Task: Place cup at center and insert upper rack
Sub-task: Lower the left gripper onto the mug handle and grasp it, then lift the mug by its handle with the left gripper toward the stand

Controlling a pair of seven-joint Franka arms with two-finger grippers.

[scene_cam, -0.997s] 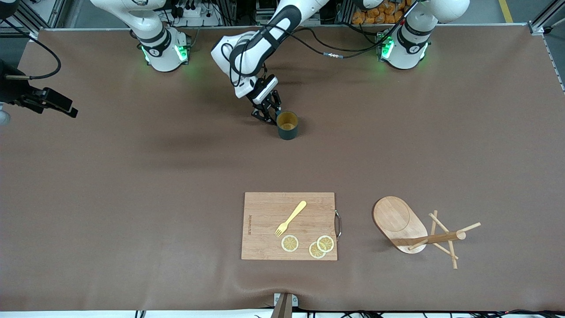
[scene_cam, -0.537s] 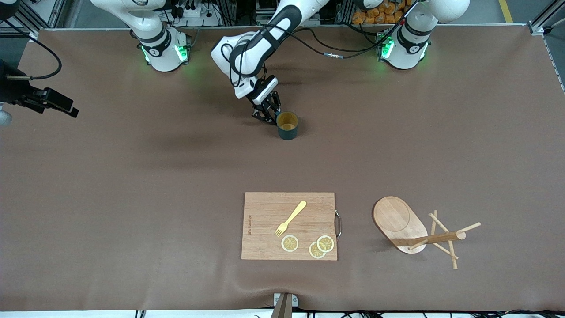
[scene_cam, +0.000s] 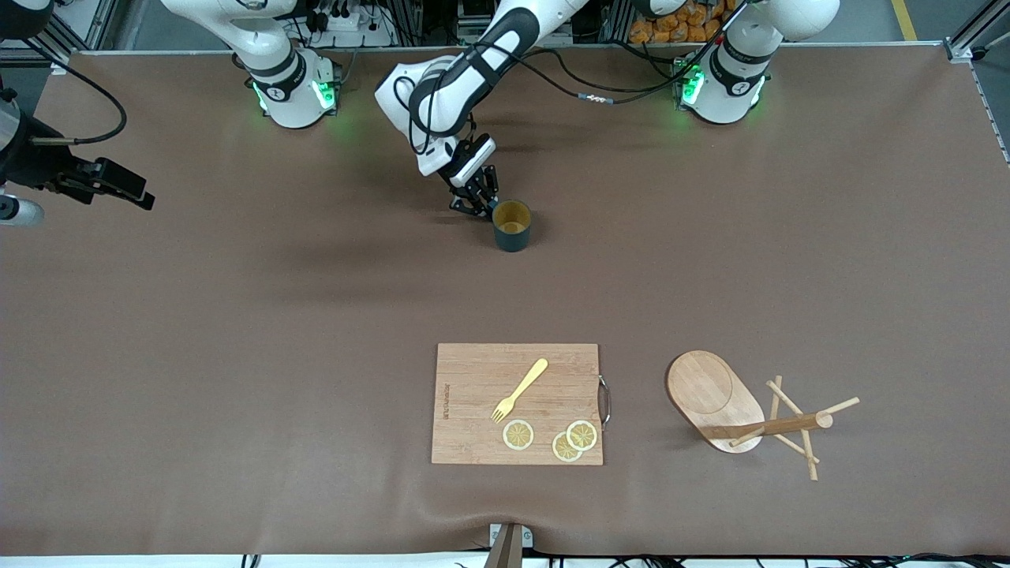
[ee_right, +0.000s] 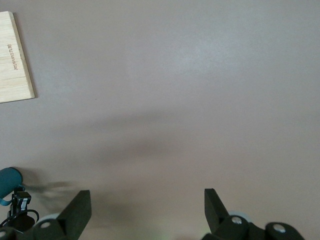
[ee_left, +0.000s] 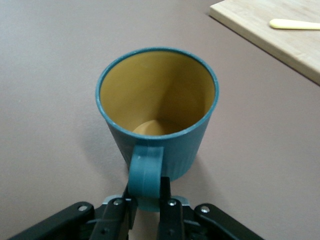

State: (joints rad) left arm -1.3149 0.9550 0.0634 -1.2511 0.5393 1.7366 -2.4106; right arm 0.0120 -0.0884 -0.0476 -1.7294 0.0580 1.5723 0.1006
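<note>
Left pincer newly clamped on cup handle, hidden in front view

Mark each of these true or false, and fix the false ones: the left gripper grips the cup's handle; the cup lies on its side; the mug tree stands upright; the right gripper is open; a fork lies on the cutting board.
1. The left gripper grips the cup by its handle. True: the fingers are shut on the loop handle.
2. The cup lies on its side. False: it stands upright on the table, mouth up.
3. The mug tree stands upright. False: it lies tipped over on the table, beside the cutting board.
4. The right gripper is open. True: its fingers are spread over bare table.
5. A fork lies on the cutting board. True, next to three lemon slices.
</note>
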